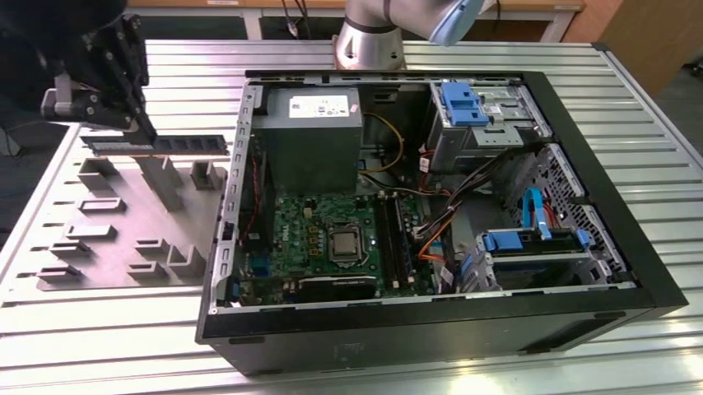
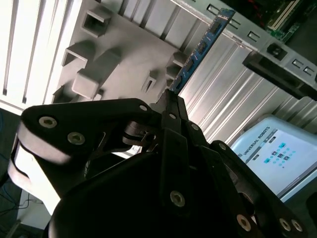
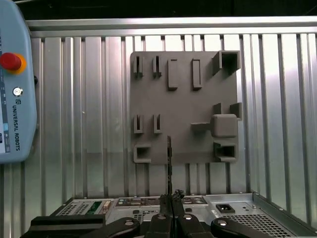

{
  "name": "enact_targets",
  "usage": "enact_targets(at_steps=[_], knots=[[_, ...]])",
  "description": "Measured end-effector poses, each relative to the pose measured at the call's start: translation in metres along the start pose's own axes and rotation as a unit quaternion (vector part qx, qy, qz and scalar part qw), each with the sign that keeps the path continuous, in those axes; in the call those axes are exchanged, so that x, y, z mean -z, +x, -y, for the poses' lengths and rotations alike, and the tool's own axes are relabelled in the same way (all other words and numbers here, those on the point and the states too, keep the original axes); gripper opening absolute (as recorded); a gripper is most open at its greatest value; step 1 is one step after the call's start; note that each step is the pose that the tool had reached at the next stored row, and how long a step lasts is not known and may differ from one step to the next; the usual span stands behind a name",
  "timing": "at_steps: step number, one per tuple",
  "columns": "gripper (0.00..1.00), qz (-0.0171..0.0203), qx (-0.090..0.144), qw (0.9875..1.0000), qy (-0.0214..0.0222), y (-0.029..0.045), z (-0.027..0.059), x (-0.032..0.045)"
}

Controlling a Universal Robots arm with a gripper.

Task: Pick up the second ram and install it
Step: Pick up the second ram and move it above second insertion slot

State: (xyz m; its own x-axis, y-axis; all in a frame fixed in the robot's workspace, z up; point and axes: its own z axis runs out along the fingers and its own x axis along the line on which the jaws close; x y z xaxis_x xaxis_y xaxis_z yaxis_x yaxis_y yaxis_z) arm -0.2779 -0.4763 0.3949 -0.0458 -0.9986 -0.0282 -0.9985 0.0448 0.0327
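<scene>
Second ram sits pinched near its middle between the fingers of the hand, which is clenched on it. In the exterior view the stick lies level and lengthwise, on the exterior view's left, over the far edge of the grey fixture plate and just outside the open computer case. Its lower edge touches none of the plate's raised holders.

In the second wrist view the second ram shows as a slim blue board with dark chips, running out from the closed fingertips of the hand across the ribbed metal worktop, beside the fixture plate. In the first wrist view it is seen edge-on, a thin dark line rising from the hand over the near edge of the plate.

The case lies on its side on the worktop with the green motherboard exposed, close beside the held stick's end. A teach pendant rests on the worktop beside the plate.
</scene>
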Motion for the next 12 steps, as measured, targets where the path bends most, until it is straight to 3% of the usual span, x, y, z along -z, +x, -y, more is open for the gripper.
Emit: enact_targets(at_steps=[12], knots=[[0.12,0.0,0.0,1.0,0.0,-0.0016,0.0346,0.0008]])
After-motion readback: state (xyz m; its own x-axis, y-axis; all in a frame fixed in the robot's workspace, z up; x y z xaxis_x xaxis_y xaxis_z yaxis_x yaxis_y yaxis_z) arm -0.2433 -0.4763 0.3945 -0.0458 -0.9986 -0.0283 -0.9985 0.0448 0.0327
